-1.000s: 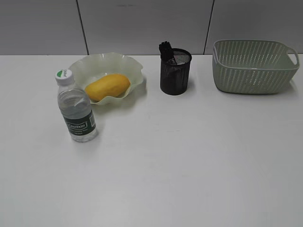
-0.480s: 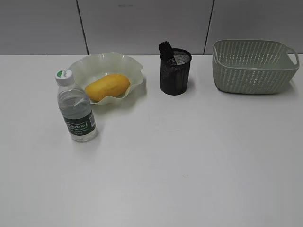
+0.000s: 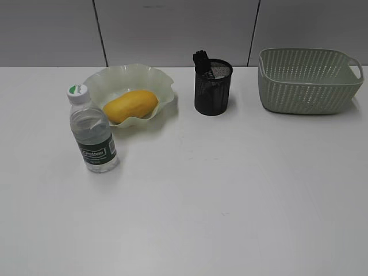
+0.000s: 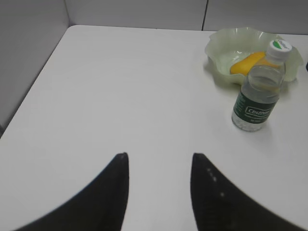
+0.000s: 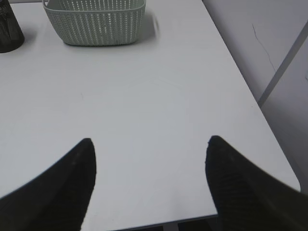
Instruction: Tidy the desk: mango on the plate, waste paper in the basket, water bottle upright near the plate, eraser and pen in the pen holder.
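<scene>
Well apart: water bottle (image 4: 258,91) beyond left end effector (image 4: 159,161); mango (image 4: 246,62) seemingly plated.

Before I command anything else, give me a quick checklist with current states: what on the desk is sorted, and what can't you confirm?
1. Mango on the plate: ok.
2. Bottle upright near the plate: ok, cap up, standing just in front of it.
3. Pen in the holder: ok as far as it shows; a dark end sticks up above the rim.
4. Eraser in the holder: cannot tell, the mesh hides the inside.
5. Waste paper in the basket: cannot tell; none lies on the desk, but the basket's inside is hidden.
6. Left gripper and right gripper free: ok, both open over bare desk, holding nothing.
</scene>
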